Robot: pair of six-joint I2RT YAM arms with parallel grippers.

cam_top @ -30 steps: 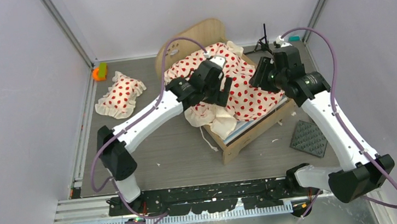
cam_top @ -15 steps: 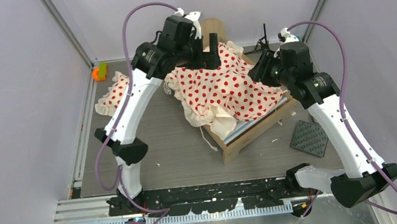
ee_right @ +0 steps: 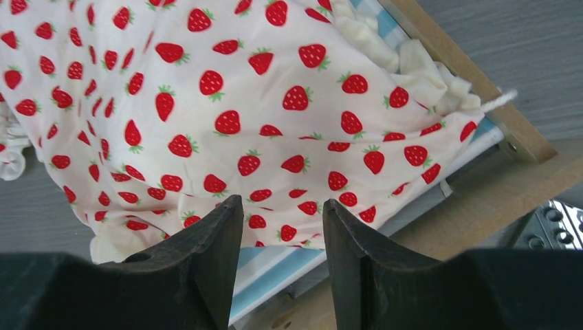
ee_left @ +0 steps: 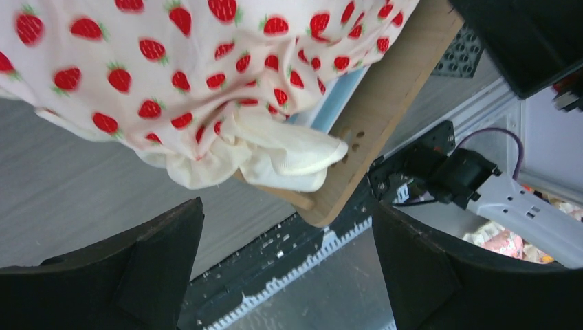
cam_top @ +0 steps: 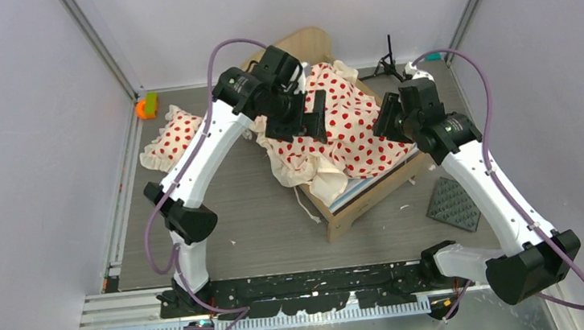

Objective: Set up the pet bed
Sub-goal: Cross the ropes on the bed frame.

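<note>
The pet bed (cam_top: 372, 191) stands slanted mid-table, a light-wood frame with a rounded head board (cam_top: 311, 43). A cream blanket with red strawberries (cam_top: 342, 132) lies rumpled over its blue-white striped mattress (ee_right: 275, 271), one bunched corner hanging over the foot board (ee_left: 385, 103). My left gripper (cam_top: 311, 123) hovers above the blanket's left part, open and holding nothing; in its wrist view the left gripper (ee_left: 285, 268) shows the bed's foot corner and the table's edge between its fingers. My right gripper (cam_top: 386, 119) hangs over the blanket's right edge, open and empty. A matching ruffled pillow (cam_top: 177, 137) lies on the table to the left.
A black tripod stand (cam_top: 388, 59) stands behind the bed at the back right. A dark studded square mat (cam_top: 454, 203) lies right of the bed. An orange-and-green object (cam_top: 146, 106) sits in the back left corner. Walls close in on three sides.
My left arm rose from the blanket toward the head board, then came back down over the blanket's left part. The blanket lies about as it did before. The right gripper shifted slightly nearer.
</note>
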